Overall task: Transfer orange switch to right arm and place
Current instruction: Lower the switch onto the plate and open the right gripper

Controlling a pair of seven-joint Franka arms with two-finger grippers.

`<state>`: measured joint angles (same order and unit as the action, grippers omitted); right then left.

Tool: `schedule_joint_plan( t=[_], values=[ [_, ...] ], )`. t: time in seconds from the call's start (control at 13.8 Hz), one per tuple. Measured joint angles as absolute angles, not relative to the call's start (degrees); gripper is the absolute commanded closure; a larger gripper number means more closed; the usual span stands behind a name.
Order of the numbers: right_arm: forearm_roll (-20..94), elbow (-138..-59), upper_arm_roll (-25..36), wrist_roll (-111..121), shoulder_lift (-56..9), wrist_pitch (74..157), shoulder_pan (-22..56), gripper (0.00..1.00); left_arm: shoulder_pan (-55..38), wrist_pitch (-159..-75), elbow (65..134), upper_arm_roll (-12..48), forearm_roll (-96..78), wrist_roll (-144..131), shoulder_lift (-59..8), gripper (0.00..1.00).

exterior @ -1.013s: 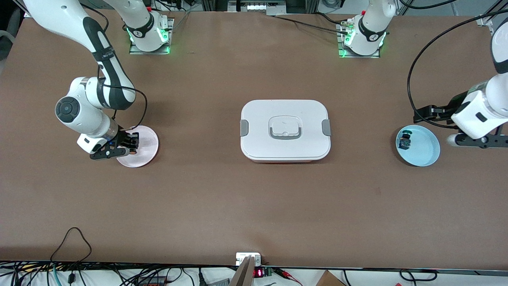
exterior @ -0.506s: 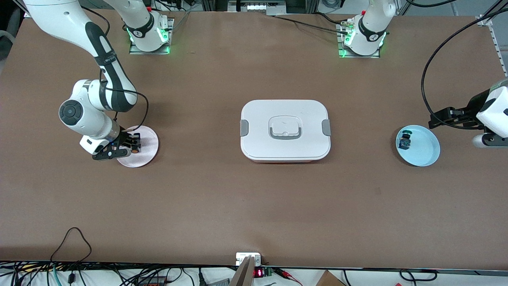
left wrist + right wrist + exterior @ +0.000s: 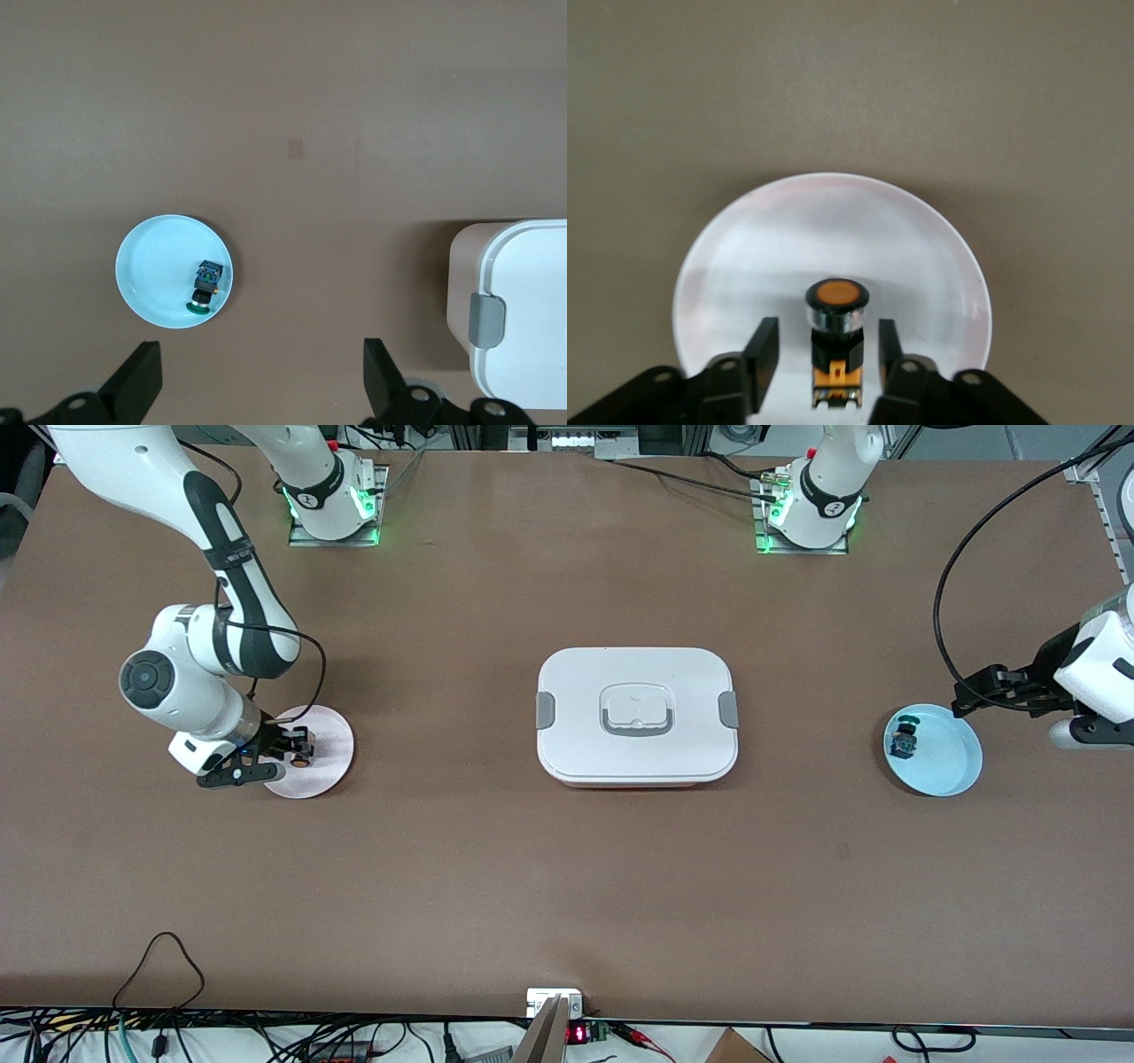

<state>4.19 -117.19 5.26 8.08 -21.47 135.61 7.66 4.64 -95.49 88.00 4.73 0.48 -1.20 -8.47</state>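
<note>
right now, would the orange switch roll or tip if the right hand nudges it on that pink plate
The orange switch lies on its side on the pink plate, so tipping seems unlikely. Its round cap may let it roll or pivot slightly. The open right hand straddles it; it looks rigid and light.

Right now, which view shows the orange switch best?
The right wrist view: the orange switch is low in the middle, between the right gripper's open fingers over the pink plate. The front view shows a speck; the left wrist view, nothing.

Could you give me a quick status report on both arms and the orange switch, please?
Right claw open, straddling orange-capped black switch on round pink plate. Left claw open, up over table beside light blue dish. Nothing in the way.
</note>
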Motion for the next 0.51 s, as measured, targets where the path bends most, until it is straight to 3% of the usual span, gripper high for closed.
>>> schedule_joint_plan(
  t=[0.07, 0.14, 0.51],
  values=[
    [4.19, -114.9, 5.25, 6.87, -20.5, 131.45, 7.7, 0.24, 4.63, -95.44, 88.39, 4.75, 0.48, -1.11, -7.99, 0.0],
    [4.2, -112.75, 5.22, 5.89, -19.35, 127.69, 7.75, 0.0, 4.58, -95.33, 88.42, 4.8, 0.48, -1.03, -7.63, 0.0],
    [4.19, -108.63, 4.96, 4.16, -10.42, 118.62, 8.53, 0.0, 4.38, -95.16, 88.47, 4.96, 0.48, -0.92, -7.2, 0.0]
  ],
)
